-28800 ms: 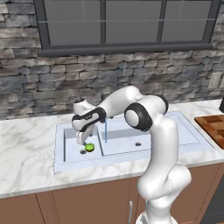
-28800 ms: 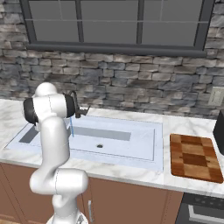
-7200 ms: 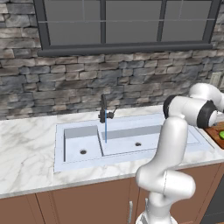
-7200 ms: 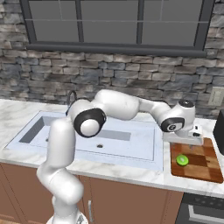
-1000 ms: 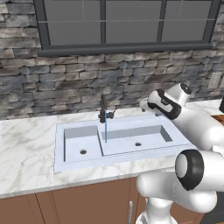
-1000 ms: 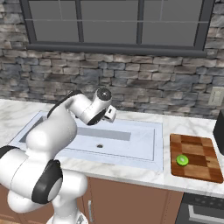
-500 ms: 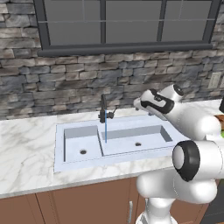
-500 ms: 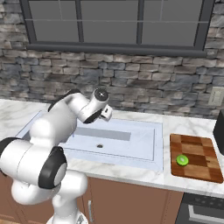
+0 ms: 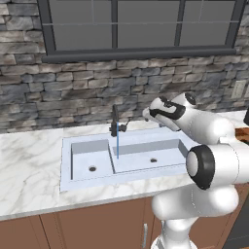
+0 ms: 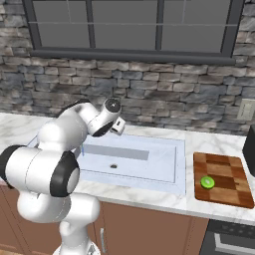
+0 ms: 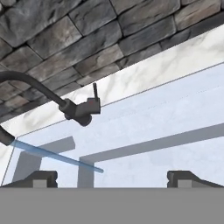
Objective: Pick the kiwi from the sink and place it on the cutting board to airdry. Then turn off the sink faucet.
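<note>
The lime-green kiwi (image 10: 207, 183) lies on the checkered wooden cutting board (image 10: 222, 170), right of the sink (image 10: 164, 172). The dark faucet (image 9: 115, 124) stands behind the divider between the basins, and a thin blue stream of water (image 9: 117, 145) falls from its spout. My gripper (image 9: 145, 115) hovers over the sink's back edge, a little right of the faucet. In the hand view the faucet body (image 11: 79, 112) and its small upright lever (image 11: 95, 91) sit ahead and to the left. My gripper (image 11: 112, 177) is open, with nothing between its fingertips (image 11: 42, 176).
A stone wall with a window rises right behind the sink. White marble counter (image 9: 29, 165) runs to both sides. A dark appliance (image 10: 249, 148) stands at the far right beyond the board, under a wall outlet (image 10: 245, 110).
My hand has moved left along the back of the sink, closer to the faucet. The kiwi stays on the board and the water keeps running.
</note>
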You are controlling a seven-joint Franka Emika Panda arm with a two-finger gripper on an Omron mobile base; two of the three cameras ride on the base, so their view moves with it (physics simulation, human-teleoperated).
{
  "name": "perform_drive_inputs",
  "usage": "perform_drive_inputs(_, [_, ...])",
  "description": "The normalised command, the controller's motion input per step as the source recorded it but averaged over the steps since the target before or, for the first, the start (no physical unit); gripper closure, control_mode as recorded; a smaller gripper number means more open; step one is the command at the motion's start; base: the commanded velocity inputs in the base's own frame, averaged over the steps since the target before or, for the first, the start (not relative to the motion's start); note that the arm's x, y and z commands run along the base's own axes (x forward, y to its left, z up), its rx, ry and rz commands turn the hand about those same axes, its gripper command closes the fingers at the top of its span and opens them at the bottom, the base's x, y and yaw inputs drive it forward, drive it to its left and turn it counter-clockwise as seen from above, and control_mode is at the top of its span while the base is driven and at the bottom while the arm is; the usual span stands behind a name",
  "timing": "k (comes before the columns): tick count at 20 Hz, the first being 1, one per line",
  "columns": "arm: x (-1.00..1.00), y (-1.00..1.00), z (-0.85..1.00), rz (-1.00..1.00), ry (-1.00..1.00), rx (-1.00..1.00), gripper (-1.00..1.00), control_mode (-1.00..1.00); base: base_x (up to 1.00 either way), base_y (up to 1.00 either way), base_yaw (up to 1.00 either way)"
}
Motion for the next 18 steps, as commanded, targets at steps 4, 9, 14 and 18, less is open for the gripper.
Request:
perform_drive_inputs(4, [0.20, 0.11, -0.14, 0.00, 0.00, 0.00, -1.00, -1.00, 0.00, 0.00, 0.00])
perform_drive_inputs(9, [0.17, 0.08, -0.13, 0.00, 0.00, 0.01, -1.00, -1.00, 0.00, 0.00, 0.00])
perform_drive_inputs(14, [0.12, 0.11, -0.05, 0.00, -0.01, 0.01, 1.00, -1.00, 0.00, 0.00, 0.00])
perform_drive_inputs(18, [0.11, 0.07, -0.02, 0.00, 0.00, 0.01, 1.00, -1.00, 0.00, 0.00, 0.00])
